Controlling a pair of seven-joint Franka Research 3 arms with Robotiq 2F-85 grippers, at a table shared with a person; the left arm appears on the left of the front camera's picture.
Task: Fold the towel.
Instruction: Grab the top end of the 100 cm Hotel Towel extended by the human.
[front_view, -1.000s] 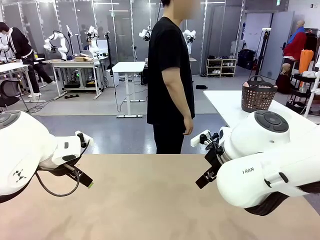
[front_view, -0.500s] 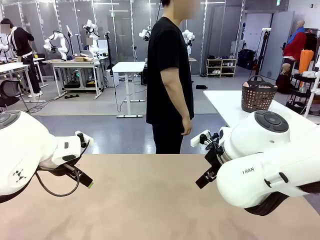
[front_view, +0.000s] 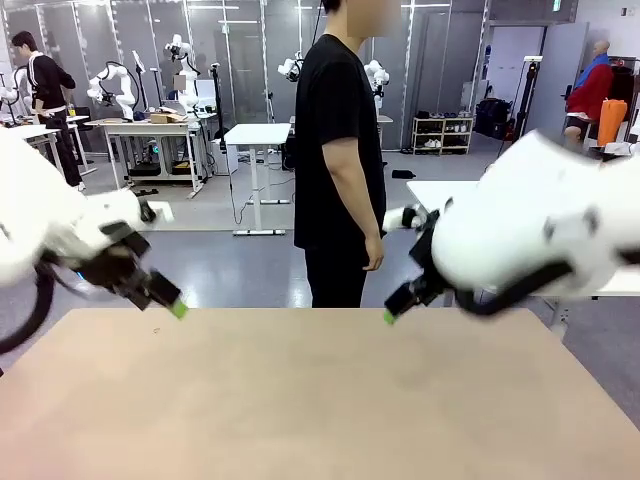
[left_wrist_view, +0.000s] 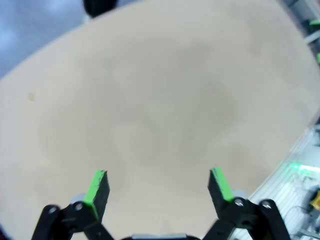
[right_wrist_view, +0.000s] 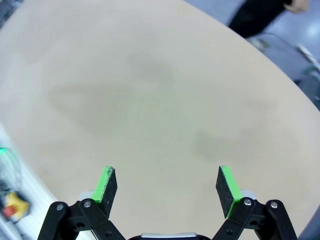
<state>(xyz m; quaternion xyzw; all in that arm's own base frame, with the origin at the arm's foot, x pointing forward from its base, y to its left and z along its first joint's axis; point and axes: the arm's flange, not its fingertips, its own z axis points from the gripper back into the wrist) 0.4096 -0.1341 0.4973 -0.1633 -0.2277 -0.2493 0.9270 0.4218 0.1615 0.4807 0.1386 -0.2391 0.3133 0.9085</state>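
The towel is out of view. My left gripper (front_view: 172, 305) hangs above the far left part of the tan table (front_view: 320, 400), its green-tipped fingers open with nothing between them. In the left wrist view that gripper (left_wrist_view: 159, 177) looks down on bare tabletop. My right gripper (front_view: 391, 314) hangs above the far right part of the table, also open and holding nothing. The right wrist view shows its fingers (right_wrist_view: 166, 175) spread wide over the table surface.
A person in black (front_view: 340, 150) stands side-on just beyond the table's far edge, between the two grippers, one hand (front_view: 375, 262) hanging down. A white table (front_view: 430, 190) stands behind my right arm. The table's rounded edge (right_wrist_view: 260, 47) shows in the right wrist view.
Both arms have swung up and back, lifting the grippers higher over the table's far edge. The jaws stayed open. The person has barely moved.
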